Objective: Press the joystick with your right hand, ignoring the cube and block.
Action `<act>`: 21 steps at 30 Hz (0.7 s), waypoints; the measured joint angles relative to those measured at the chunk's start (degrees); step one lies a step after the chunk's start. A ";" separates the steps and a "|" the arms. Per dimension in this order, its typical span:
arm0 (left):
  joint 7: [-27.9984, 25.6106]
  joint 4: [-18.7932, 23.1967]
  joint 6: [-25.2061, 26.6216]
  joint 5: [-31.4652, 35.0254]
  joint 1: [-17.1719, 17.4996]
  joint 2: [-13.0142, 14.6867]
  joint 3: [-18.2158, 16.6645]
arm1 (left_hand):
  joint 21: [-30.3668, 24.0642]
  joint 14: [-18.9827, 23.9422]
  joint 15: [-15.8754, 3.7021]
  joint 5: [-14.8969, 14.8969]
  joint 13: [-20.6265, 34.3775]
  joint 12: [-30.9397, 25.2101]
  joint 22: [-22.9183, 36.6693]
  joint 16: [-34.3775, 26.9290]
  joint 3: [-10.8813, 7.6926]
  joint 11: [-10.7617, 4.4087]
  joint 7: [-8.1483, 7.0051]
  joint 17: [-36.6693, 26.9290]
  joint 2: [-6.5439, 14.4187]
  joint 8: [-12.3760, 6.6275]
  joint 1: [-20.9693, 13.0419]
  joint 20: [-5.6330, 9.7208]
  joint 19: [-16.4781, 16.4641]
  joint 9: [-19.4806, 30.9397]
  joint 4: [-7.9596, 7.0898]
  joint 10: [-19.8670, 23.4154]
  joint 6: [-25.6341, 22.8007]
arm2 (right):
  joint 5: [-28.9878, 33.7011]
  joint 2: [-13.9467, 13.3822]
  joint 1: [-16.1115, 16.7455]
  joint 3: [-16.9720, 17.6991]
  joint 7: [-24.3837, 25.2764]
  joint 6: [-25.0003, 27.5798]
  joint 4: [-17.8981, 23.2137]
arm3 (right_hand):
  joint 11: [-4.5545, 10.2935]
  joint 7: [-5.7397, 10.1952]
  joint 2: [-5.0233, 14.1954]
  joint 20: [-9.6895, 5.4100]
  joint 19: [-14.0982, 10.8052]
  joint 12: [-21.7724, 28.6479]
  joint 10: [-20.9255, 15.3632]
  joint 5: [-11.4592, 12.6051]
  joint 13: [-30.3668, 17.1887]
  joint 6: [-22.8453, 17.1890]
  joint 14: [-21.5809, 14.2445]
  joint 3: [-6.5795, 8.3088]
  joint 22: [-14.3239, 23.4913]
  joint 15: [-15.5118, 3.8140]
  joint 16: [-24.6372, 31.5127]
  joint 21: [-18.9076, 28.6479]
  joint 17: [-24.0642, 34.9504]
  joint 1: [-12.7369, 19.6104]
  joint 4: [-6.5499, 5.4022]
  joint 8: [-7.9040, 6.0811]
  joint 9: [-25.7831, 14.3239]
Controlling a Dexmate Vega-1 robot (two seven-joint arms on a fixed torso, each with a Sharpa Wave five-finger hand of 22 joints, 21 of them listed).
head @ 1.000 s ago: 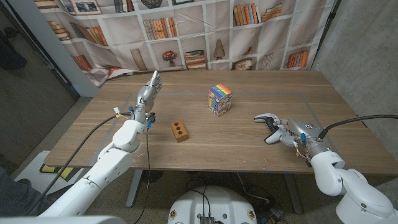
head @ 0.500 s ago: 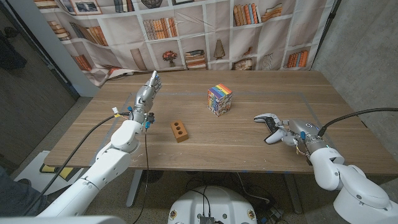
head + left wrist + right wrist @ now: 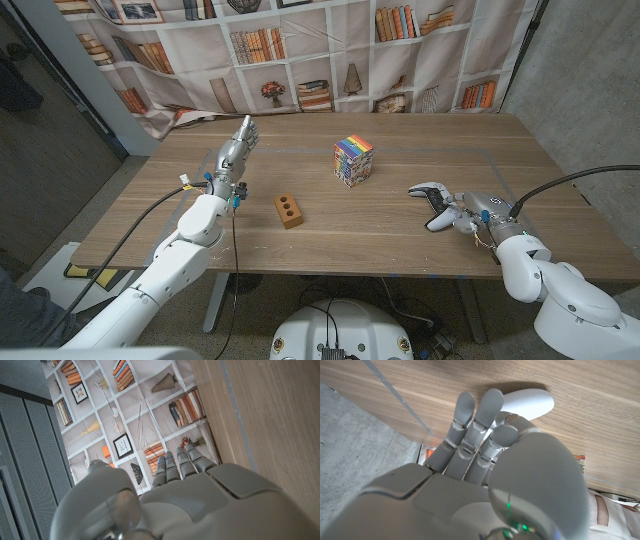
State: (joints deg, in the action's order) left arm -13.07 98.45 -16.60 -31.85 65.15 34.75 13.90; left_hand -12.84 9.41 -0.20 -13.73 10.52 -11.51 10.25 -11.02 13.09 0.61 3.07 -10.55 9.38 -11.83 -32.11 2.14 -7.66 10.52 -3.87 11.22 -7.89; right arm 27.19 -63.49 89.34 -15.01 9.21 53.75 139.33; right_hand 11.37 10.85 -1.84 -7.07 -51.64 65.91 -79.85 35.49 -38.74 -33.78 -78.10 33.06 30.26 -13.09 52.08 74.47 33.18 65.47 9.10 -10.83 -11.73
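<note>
Left to right across the head view. The left hand (image 3: 236, 150) stands raised over the far-left part of the tabletop (image 3: 400, 250), fingers extended and close together, holding nothing; its pose matches that of a second ago. The small brown block (image 3: 288, 210) with three holes and the multicoloured cube (image 3: 352, 160) lie where they lay before, well apart from both hands, as the task requires.

At right, the white joystick controller (image 3: 430, 192) lies on the tabletop with the right hand (image 3: 462, 214) against its near side. Over the last second the forearm has swung slightly and the hand has settled closer on the controller; the controller itself has not shifted. Judged from this, the press is either just beginning or in progress; no frame confirms that the stick is depressed.

The right wrist view adds what the head view lacks: the fingers (image 3: 470, 425) lie pressed together, reaching over the controller's white body (image 3: 527, 402), with the thumb curled in beside them. Whether a fingertip bears on the stick cannot be told. The left wrist view shows that hand's fingers (image 3: 180, 462) straight and together, touching nothing.
</note>
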 measured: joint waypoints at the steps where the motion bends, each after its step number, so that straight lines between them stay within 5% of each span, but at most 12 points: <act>1: 0.02 -0.09 -0.05 -0.05 0.04 -0.02 -0.01 | 0.00 0.00 0.00 0.00 0.00 0.00 0.00 0.00 0.00 0.00 0.00 0.00 0.00 0.00 0.00 0.00 0.00 0.00 0.00 0.00 0.00 | -0.28 -0.30 -0.28 -0.38 0.27 0.28 0.08 | 0.00 0.13 0.00 0.00 0.00 0.00 0.00 0.00 0.00 -0.13 0.00 0.00 0.00 0.00 0.00 0.00 -0.13 0.00 0.00 0.00 0.00; 21: 0.33 -1.22 -0.98 -0.60 0.15 -0.68 -0.04 | 0.00 0.00 0.00 0.00 0.00 0.00 0.00 0.00 -0.24 0.00 0.00 0.02 0.00 0.45 0.00 -0.21 -0.21 0.00 -0.24 0.00 0.00 | -6.18 -4.97 -5.13 -5.79 4.22 4.25 1.26 | 0.00 -0.21 -0.08 0.22 0.21 0.22 0.00 0.00 0.81 -6.76 0.00 -0.01 -1.53 0.00 0.00 0.76 -0.53 -0.53 0.00 -1.28 0.17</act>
State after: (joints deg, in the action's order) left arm -12.73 97.23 -17.58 -32.45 65.30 34.07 13.85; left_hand -12.84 9.41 -0.21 -13.73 10.52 -11.51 10.25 -11.02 12.85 0.61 3.07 -10.53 9.38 -11.38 -32.11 1.93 -7.87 10.53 -4.11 11.22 -7.89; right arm 21.00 -68.46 84.20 -20.80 13.43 58.00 140.59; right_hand 11.37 10.64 -1.92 -6.85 -51.43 66.13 -79.85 35.49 -37.93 -40.54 -78.10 33.05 28.73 -13.09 52.08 75.23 32.65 64.95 9.09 -12.10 -11.56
